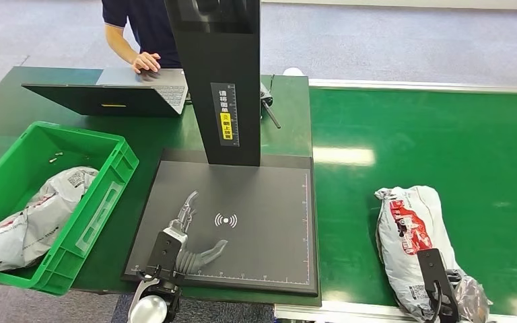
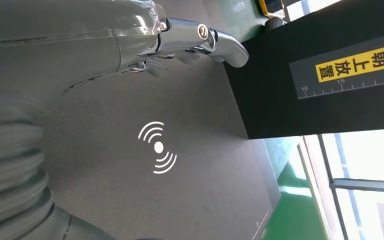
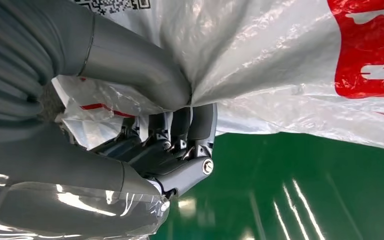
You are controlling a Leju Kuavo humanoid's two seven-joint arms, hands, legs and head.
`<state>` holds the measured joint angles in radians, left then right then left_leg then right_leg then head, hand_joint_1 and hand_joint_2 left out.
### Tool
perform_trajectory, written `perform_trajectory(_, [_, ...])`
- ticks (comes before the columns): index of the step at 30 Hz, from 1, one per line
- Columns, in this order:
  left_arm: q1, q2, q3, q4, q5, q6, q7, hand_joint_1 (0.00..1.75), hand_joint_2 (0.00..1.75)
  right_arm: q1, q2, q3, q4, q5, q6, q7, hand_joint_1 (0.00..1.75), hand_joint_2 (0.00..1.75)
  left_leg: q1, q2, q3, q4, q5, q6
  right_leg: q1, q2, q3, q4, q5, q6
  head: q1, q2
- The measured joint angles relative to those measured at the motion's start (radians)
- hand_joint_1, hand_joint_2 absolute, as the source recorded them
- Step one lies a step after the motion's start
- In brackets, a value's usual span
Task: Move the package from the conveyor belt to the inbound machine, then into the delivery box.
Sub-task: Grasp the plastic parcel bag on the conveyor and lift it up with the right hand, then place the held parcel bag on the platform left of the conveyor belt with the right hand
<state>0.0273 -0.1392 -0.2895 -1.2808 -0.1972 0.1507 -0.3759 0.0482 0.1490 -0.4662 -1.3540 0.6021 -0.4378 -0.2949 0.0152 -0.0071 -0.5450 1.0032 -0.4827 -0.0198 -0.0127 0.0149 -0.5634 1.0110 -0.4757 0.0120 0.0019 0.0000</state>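
green crate: lower left of the head view; a grey bag lies inside.
left hand: spread wide over the black scanner pad, holding nothing, likely waiting.
package: lower right, flat on the green belt.
right hand: pinches the package's end to lift it; its fingers are partly hidden by plastic.

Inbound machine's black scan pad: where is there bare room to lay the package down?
The black scan pad is bare from the wave symbol to its belt-side edge. The near crate-side corner is taken by the open left hand, and the black post stands at the far edge. The right hand grips the white-and-red plastic package.
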Motion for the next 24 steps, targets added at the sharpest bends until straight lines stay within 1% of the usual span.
perform_trajectory(11, [0.0, 0.0, 0.0, 0.0, 0.0, 0.0, -0.001, 0.0, 1.75, 0.001, 0.002, 0.0, -0.01, -0.02, -0.015, -0.018, 1.75, 1.75, 0.0, 0.0, 0.0, 0.0, 0.0, 0.0, 0.0, 0.0, 0.0, 0.0, 0.0, 0.0, 0.0, 0.0])
perform_trajectory(15, [-0.001, -0.001, 0.0, 0.001, 0.0, 0.002, -0.005, 0.0, 1.75, 0.009, 0.012, 0.006, -0.068, -0.1, -0.065, -0.089, 1.75, 1.75, 0.0, 0.0, 0.0, 0.0, 0.0, 0.0, 0.0, 0.0, 0.0, 0.0, 0.0, 0.0, 0.0, 0.0])
perform_trajectory(17, [-0.002, -0.002, 0.0, 0.002, 0.001, 0.005, -0.009, 0.0, 1.75, 0.015, 0.016, 0.019, -0.108, -0.119, -0.076, -0.111, 1.75, 1.75, 0.0, 0.0, 0.0, 0.0, 0.0, 0.0, 0.0, 0.0, 0.0, 0.0, 0.0, 0.0, 0.0, 0.0])
perform_trajectory(20, [-0.002, -0.002, 0.0, 0.002, 0.006, 0.012, -0.016, 0.0, 1.75, 0.019, 0.017, 0.06, -0.149, -0.077, -0.057, -0.114, 1.75, 1.75, 0.0, 0.0, 0.0, 0.0, 0.0, 0.0, 0.0, 0.0, 0.0, 0.0, 0.0, 0.0, 0.0, 0.0])
perform_trajectory(22, [-0.003, -0.002, 0.0, 0.002, 0.01, 0.018, -0.023, 0.0, 1.75, 0.02, 0.014, 0.103, -0.167, -0.004, -0.019, -0.106, 1.75, 1.75, 0.0, 0.0, 0.0, 0.0, 0.0, 0.0, 0.0, 0.0, 0.0, 0.0, 0.0, 0.0, 0.0, 0.0])
perform_trajectory(24, [-0.004, -0.003, 0.001, 0.002, 0.01, 0.032, -0.036, 0.0, 1.75, 0.019, 0.006, 0.159, -0.182, 0.082, 0.039, -0.09, 1.75, 1.75, 0.0, 0.0, 0.0, 0.0, 0.0, 0.0, 0.0, 0.0, 0.001, 0.0, 0.0, 0.0, 0.0, 0.0])
